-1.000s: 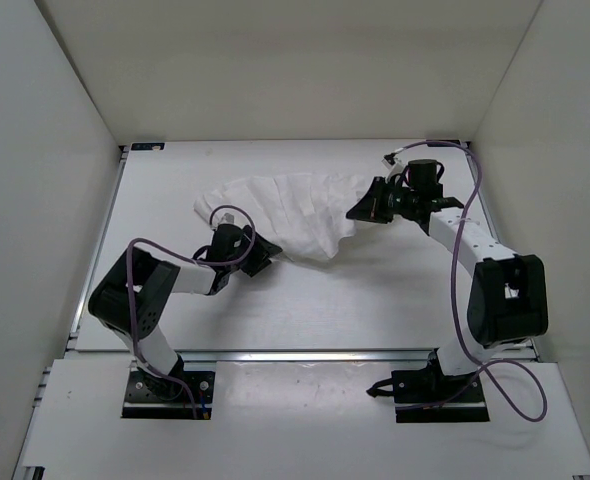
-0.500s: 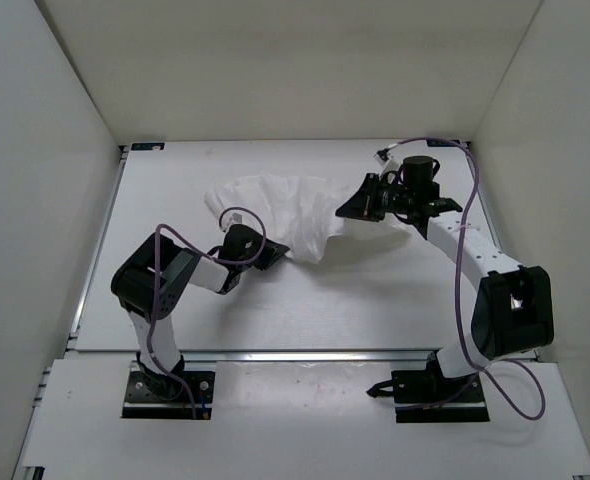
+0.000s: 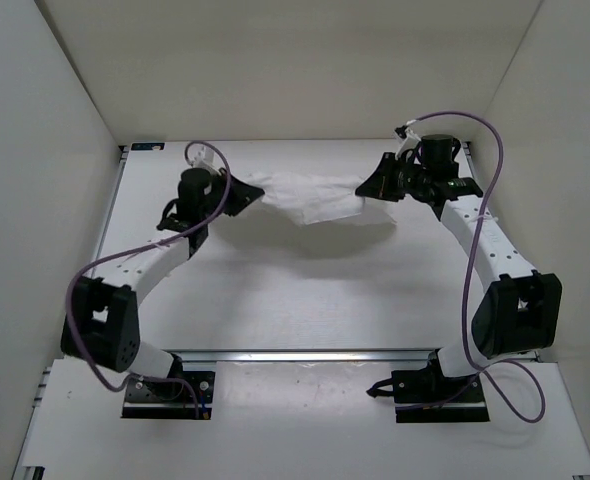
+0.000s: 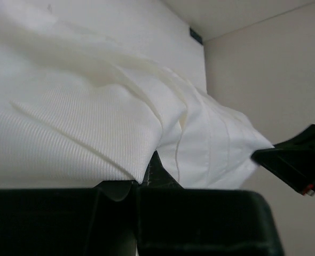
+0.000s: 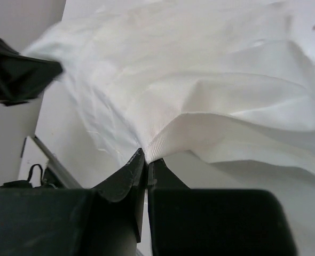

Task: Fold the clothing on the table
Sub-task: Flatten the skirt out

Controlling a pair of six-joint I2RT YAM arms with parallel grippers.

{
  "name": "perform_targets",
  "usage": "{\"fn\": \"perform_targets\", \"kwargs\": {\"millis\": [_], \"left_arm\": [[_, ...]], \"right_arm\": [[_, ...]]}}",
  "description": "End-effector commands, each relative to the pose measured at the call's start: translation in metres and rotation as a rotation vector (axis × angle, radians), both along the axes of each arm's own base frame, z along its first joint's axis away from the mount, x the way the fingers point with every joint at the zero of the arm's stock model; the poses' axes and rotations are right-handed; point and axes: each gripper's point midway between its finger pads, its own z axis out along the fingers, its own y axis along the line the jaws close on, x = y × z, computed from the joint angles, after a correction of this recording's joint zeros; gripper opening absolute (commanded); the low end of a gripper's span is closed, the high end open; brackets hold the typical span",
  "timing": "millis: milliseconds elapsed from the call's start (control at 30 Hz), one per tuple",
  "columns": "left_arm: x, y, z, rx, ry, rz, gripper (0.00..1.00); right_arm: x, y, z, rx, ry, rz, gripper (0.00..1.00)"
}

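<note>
The clothing (image 3: 310,195) hangs sagging in the upper middle of the top view, held above the table (image 3: 305,300), probably so that it spreads out for folding. The left gripper (image 3: 245,192) is clamped on its left edge and the right gripper (image 3: 368,187) on its right edge.

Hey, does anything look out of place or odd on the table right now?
Nothing damaged or spilled. The clothing hangs bunched and sagging, pinched at its ends by the left end effector and right end effector, apparently lifted off the table rather than lying flat, with a shadow beneath.
</note>
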Motion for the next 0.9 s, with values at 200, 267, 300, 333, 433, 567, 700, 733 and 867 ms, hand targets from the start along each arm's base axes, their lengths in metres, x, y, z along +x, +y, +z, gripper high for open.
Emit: {"fn": "perform_targets", "kwargs": {"millis": [200,267,300,333,433,567,700,733,867], "left_arm": [[-0.062,0.038,-0.006,0.269,0.142,-0.119,0.00],[-0.092,0.030,-0.031,0.248,0.204,-0.173,0.00],[-0.102,0.027,-0.041,0.245,0.237,-0.194,0.00],[-0.111,0.028,-0.046,0.256,0.261,-0.202,0.00],[-0.137,0.031,-0.074,0.342,0.353,-0.252,0.00],[-0.157,0.041,-0.094,0.417,0.440,-0.302,0.09],[-0.165,0.050,-0.100,0.480,0.477,-0.327,0.39],[-0.165,0.050,-0.099,0.494,0.475,-0.331,0.53],[-0.168,0.043,-0.085,0.546,0.450,-0.377,0.87]], "right_arm": [[-0.018,-0.020,-0.034,-0.184,0.033,-0.059,0.00],[-0.030,-0.019,-0.046,-0.186,0.058,-0.052,0.00],[-0.037,-0.020,-0.053,-0.180,0.081,-0.044,0.00],[-0.040,-0.019,-0.056,-0.172,0.082,-0.039,0.00],[-0.057,-0.015,-0.080,-0.172,0.130,-0.013,0.00],[-0.071,-0.010,-0.107,-0.220,0.204,0.015,0.00],[-0.070,-0.002,-0.106,-0.219,0.228,0.056,0.00],[-0.067,0.000,-0.102,-0.212,0.215,0.065,0.00],[-0.066,0.019,-0.096,-0.164,0.204,0.095,0.00]]}}
